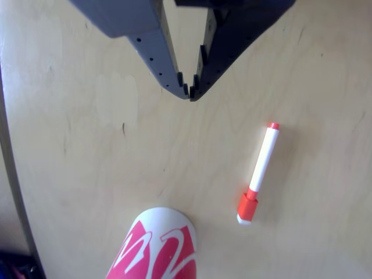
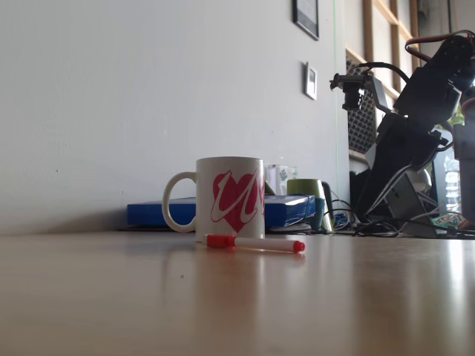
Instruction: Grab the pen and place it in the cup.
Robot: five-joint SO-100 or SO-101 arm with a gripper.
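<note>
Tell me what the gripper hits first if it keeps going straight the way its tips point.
Probably bare table. In the other view the gripper, tips nearly closed, aims down at open wood. The pen lies off to the right and the cup sits nearer the bottom edge. Depth is unclear.

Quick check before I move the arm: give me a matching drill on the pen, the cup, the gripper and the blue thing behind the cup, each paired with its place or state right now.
Things:
1. pen
2. cup
3. gripper
4. blue flat object

Places or states:
A. stands upright on the table, handle to the left in the fixed view
B. hangs above the table, tips almost together, holding nothing
C. lies flat on the table, in front of the cup in the fixed view
D. lies behind the cup by the wall

Pairs: 1-C, 2-A, 3-B, 4-D
</note>
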